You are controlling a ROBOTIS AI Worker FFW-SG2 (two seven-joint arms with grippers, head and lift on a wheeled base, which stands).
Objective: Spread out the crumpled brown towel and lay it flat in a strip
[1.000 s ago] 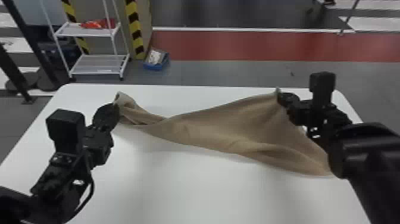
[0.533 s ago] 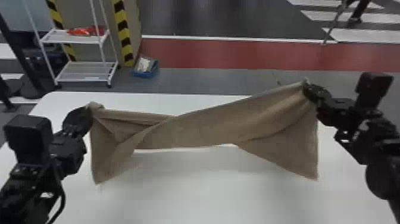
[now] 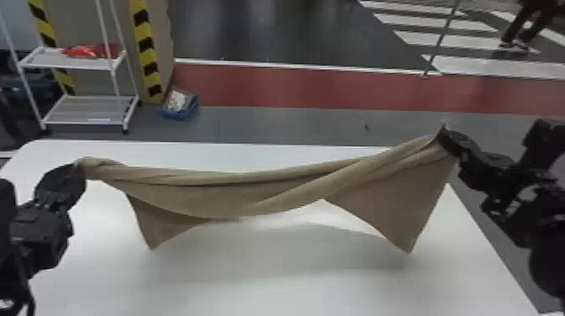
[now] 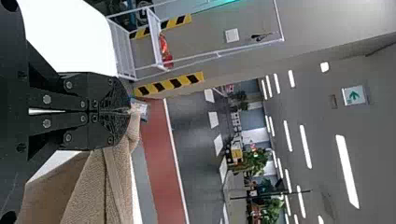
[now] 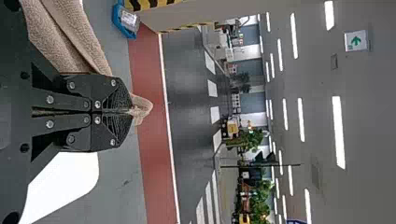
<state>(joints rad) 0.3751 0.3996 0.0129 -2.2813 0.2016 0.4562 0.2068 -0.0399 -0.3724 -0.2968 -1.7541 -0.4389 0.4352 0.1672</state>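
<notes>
Floor band, red, one: beyond the table, in all three views.

Table, white, flat-topped, rounded corners, one: its broad surface best seen from the head.

Shelf rack, white, open-framed, one: past the table's far left; the head view gives two shelves.

Striped bands, yellow and black, two: upright by the rack in the head view.

Towel, brown, textured cloth, one: held up above the table, strung between both grippers, bunched lengthwise, two corners hanging, a shadow on the tabletop below.

Grippers, black, two flat fingers apiece, two: the left gripper pinches the towel's left end; the right gripper pinches the right end, and the right wrist view shows a tuft of cloth poking past its pressed-together tips.

Exit-style sign, white with green arrow, one: overhead, in each wrist view.

Box, blue, pale contents, one: on the floor near the rack.

Bundle, red, one: on the rack's upper shelf.
</notes>
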